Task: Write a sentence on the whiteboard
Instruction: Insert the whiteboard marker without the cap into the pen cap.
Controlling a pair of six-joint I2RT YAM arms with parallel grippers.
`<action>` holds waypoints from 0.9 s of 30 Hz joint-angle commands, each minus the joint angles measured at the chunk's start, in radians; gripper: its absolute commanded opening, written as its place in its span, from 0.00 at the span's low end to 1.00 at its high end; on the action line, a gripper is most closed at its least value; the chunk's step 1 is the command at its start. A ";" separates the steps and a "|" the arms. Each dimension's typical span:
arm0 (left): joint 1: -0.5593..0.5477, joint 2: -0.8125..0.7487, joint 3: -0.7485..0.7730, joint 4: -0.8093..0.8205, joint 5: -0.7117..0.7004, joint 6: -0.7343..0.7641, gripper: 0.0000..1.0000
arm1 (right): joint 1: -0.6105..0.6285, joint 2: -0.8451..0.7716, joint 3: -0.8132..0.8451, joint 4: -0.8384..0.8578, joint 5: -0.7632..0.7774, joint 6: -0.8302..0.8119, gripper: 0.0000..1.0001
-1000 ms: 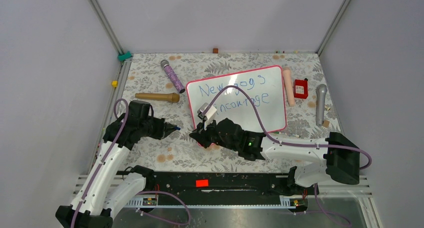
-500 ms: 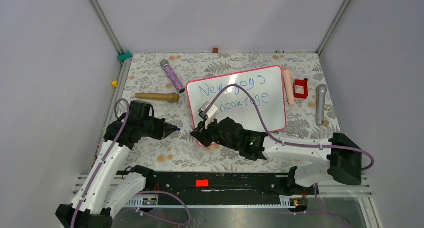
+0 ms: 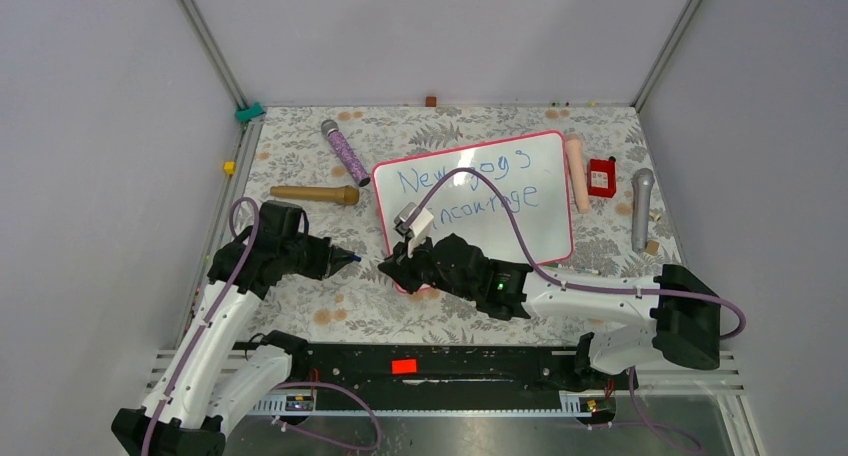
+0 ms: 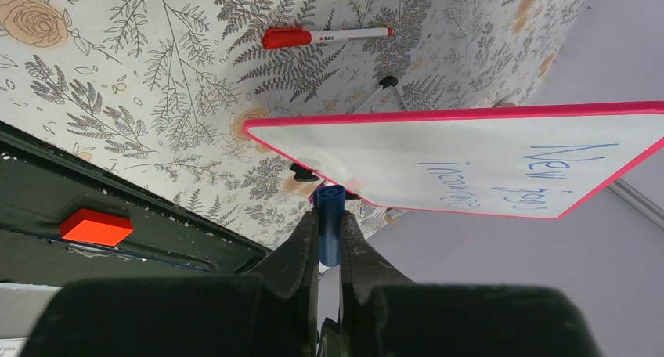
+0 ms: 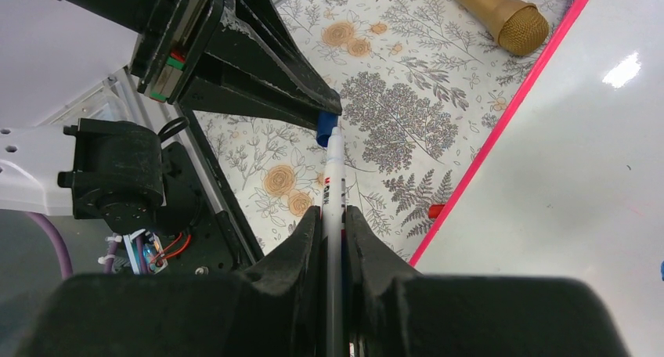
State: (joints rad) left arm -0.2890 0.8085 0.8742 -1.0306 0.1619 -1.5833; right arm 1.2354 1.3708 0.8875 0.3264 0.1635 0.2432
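Pink-framed glossy white whiteboard (image 3: 548,226) propped up on legs, around surface's middle; blue handwritten sentence (image 3: 418,180) on it.
Left wrist: left gripper (image 4: 329,222) pinches blue marker cap (image 4: 330,202).
Right wrist: right gripper (image 5: 334,213) clamps white marker pen (image 5: 335,161).
Whiteboard likely stiff, light, slippery; take by frame.

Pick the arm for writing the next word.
Right. The right gripper is shut on the marker at the near corner of the whiteboard; the left gripper holds only the blue cap, off the board.
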 commanded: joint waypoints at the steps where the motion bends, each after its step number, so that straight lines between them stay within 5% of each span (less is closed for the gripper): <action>1: -0.002 -0.005 0.025 0.009 0.017 -0.015 0.00 | 0.010 0.006 0.037 0.043 -0.006 0.007 0.00; 27: -0.001 -0.011 0.016 0.009 0.019 -0.017 0.00 | 0.013 0.063 0.055 0.065 -0.010 0.028 0.00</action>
State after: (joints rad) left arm -0.2890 0.8066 0.8742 -1.0309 0.1619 -1.5875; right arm 1.2366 1.4303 0.8894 0.3443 0.1547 0.2665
